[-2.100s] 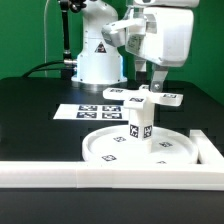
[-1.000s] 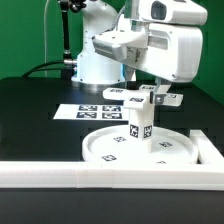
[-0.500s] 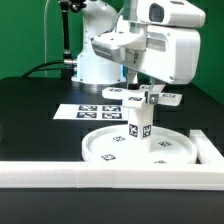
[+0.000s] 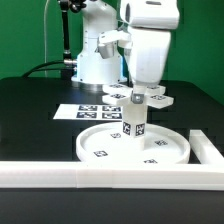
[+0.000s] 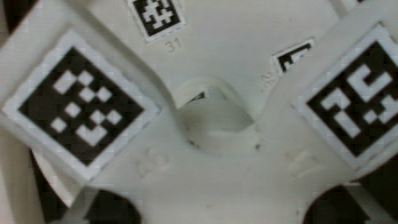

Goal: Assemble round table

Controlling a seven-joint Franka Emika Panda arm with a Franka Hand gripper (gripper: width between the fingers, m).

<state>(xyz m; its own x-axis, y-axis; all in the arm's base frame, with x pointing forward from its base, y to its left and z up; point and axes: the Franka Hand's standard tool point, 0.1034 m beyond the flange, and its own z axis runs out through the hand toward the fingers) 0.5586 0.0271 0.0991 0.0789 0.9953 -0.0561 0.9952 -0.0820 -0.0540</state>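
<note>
The large round disc lies flat on the black table near the front. The short cylindrical leg stands upright on its middle. The flat cross-shaped base sits on top of the leg. My gripper points straight down over the base's centre and is shut on it. In the wrist view the cross-shaped base fills the picture, with tagged arms and a round centre boss. My fingers do not show clearly there.
The marker board lies flat behind the disc. A long white rail runs along the front edge and turns up at the exterior view's right. The arm's white pedestal stands at the back.
The wrist has turned about its vertical axis, and the cross-shaped base has turned with it on top of the leg. The disc and leg have shifted a little to the exterior view's left.
</note>
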